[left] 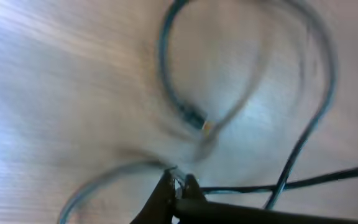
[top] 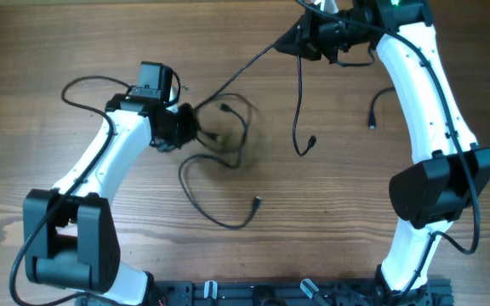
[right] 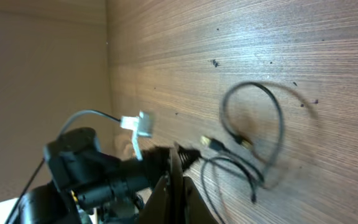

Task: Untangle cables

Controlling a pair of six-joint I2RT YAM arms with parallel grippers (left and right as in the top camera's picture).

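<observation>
Left gripper (top: 192,113) and right gripper (top: 283,44), both pinched shut, hold 1 taut cable (top: 238,71) between them; the tangled cables (top: 224,136) lie just beside the left gripper.

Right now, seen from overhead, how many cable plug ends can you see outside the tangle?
3. One plug end finishes the big loop, nearest the arm bases; one is mid-table; one is beside the right arm. Others may be hidden in the tangle.

motion-blurred cables (left: 161,68) in left wrist view, left hand (left: 179,182) cropped by bottom edge
</observation>
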